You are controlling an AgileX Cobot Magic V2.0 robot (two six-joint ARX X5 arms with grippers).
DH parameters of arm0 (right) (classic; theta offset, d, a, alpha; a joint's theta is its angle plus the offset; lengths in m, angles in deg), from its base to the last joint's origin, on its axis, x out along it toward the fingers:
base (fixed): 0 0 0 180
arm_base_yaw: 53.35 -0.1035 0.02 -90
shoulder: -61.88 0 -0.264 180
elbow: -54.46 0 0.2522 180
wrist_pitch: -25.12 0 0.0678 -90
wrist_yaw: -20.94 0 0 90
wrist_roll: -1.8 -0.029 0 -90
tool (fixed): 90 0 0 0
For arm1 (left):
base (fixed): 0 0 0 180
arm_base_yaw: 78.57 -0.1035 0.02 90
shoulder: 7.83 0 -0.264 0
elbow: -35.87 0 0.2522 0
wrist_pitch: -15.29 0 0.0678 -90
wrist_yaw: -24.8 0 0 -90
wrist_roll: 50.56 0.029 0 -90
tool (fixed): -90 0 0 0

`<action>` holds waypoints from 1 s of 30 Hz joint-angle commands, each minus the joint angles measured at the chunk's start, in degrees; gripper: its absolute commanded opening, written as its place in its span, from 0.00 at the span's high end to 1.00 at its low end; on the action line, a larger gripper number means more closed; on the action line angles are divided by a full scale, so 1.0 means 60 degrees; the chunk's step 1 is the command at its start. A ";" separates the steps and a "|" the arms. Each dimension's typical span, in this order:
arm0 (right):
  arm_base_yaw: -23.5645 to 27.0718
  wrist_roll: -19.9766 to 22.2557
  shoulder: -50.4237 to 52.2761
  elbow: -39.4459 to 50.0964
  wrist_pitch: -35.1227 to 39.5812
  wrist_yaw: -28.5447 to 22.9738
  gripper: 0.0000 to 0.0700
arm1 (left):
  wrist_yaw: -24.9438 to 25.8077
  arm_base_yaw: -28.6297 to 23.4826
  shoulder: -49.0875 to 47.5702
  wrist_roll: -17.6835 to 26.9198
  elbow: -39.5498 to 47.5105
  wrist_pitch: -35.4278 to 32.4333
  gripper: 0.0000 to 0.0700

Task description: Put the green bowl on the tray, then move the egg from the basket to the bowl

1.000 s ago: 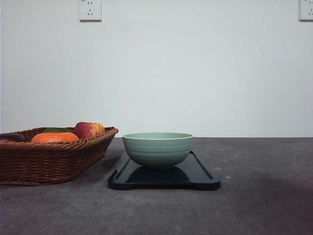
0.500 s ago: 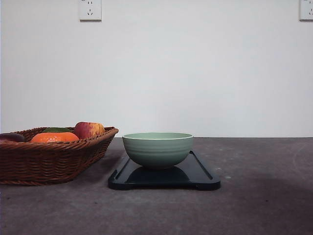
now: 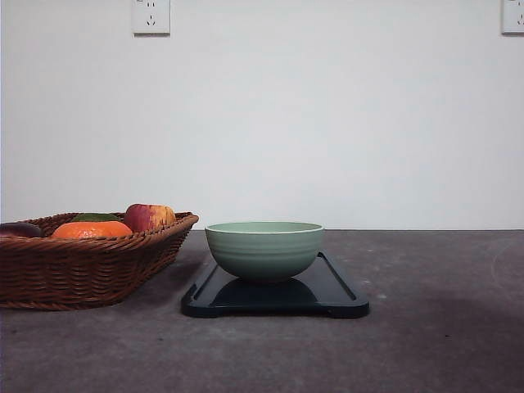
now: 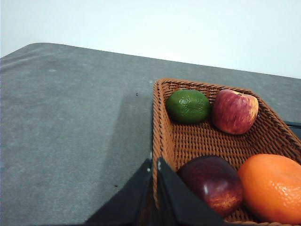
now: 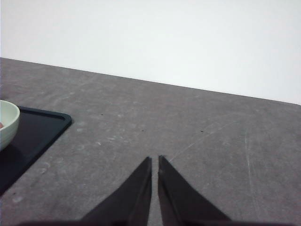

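The green bowl (image 3: 264,250) stands upright on the black tray (image 3: 332,291) in the middle of the table. In the right wrist view the bowl (image 5: 7,122) sits at the frame's edge on the tray (image 5: 40,129), with a small pinkish patch inside its rim. I cannot tell whether that patch is the egg. The wicker basket (image 3: 82,266) lies left of the tray. My left gripper (image 4: 154,162) is shut and empty, just outside the basket's near rim (image 4: 162,127). My right gripper (image 5: 155,160) is shut and empty over bare table, apart from the tray.
The basket holds a red-yellow apple (image 4: 234,110), a green citrus (image 4: 188,106), a dark red fruit (image 4: 211,183) and an orange (image 4: 273,188). Grey tabletop (image 3: 442,327) stretches right of the tray. A white wall with sockets (image 3: 151,16) stands behind.
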State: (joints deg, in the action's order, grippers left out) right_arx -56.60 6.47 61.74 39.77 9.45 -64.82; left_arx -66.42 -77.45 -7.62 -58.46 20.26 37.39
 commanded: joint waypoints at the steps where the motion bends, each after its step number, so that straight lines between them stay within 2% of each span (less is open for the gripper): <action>1: 0.0011 -0.0022 -0.0011 0.0040 0.0106 -0.0035 0.98 | 0.0015 -0.0022 -0.0004 0.0137 0.0175 -0.0104 1.00; 30: 0.0011 -0.0022 -0.0011 0.0040 0.0106 -0.0033 0.98 | 0.0015 -0.0022 -0.0004 0.0138 0.0175 -0.0102 1.00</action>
State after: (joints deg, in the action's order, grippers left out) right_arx -56.60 6.47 61.74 39.77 9.45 -64.82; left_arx -66.42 -77.45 -7.62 -58.46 20.26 37.39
